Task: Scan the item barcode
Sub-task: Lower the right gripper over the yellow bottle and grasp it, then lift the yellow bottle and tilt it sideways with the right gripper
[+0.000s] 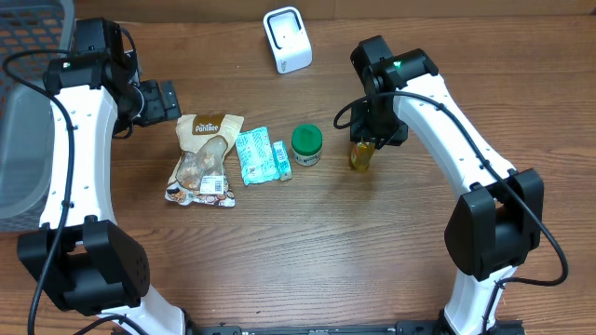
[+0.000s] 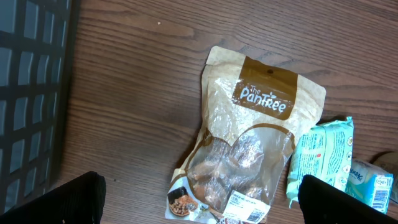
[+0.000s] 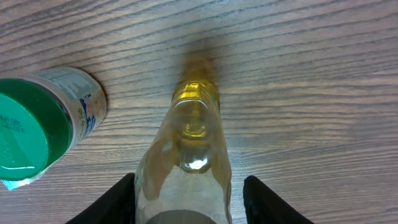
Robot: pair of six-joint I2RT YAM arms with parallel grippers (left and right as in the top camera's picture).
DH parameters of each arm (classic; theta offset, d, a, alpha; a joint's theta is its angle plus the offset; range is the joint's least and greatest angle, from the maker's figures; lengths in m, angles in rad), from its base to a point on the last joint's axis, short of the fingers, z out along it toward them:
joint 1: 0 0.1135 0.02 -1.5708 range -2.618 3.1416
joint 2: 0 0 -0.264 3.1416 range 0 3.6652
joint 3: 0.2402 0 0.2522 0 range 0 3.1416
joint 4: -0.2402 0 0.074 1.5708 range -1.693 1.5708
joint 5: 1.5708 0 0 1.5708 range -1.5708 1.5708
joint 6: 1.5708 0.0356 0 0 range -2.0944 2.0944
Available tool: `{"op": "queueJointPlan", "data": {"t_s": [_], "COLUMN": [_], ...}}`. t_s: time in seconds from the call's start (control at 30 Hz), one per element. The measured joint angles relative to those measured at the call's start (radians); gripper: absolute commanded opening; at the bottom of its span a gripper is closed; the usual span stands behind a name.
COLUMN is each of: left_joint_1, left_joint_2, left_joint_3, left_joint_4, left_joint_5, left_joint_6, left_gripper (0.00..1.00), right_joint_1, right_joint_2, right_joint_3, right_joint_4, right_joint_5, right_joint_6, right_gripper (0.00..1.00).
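- Wooden table (image 1: 307, 242), overhead view: a white barcode scanner (image 1: 287, 38) stands at the far edge. A row of goods lies mid-table: a Pantree pouch (image 1: 204, 158), a teal wipes pack (image 1: 252, 155), a small teal box (image 1: 281, 160), a green-lidded jar (image 1: 306, 145) and a yellow bottle (image 1: 360, 156).
- Same view: the right gripper (image 1: 370, 140) sits directly over the yellow bottle, which stands just beside the jar and well apart from the scanner. The left gripper (image 1: 166, 99) is beside the top of the pouch, near a grey basket (image 1: 23, 140) at the table's left edge.
- Left wrist view: both left fingers (image 2: 78, 200) show as dark shapes at the bottom corners, spread wide. They hold nothing and touch nothing. The pouch (image 2: 249, 155) lies flat on the table between them, with the wipes pack (image 2: 323, 155) just beside it.
- Right wrist view: the right fingers (image 3: 118, 200) bracket the upper part of the upright bottle (image 3: 193, 149) and are partly drawn in. One finger sits at the glass. A thin strip of table shows between the other finger and the bottle, so the grip is not clamped. The jar (image 3: 37, 124) stands just beside the bottle.
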Motion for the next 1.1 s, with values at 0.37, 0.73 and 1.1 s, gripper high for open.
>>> {"op": "queueJointPlan", "data": {"t_s": [0.37, 0.73, 1.1], "left_joint_1": [0.0, 0.0, 0.0], "left_joint_2": [0.0, 0.0, 0.0], "left_joint_3": [0.0, 0.0, 0.0], "left_joint_4": [0.0, 0.0, 0.0], "left_joint_5": [0.0, 0.0, 0.0], "left_joint_6": [0.0, 0.0, 0.0], "left_gripper": [1.0, 1.0, 1.0], "right_joint_1": [0.0, 0.0, 0.0], "right_joint_2": [0.0, 0.0, 0.0], "right_joint_3": [0.0, 0.0, -0.033], "right_joint_4": [-0.003, -0.011, 0.026], "right_joint_5": [0.0, -0.001, -0.002], "right_joint_6": [0.0, 0.0, 0.0], "right_gripper": [0.58, 0.61, 0.59]}}
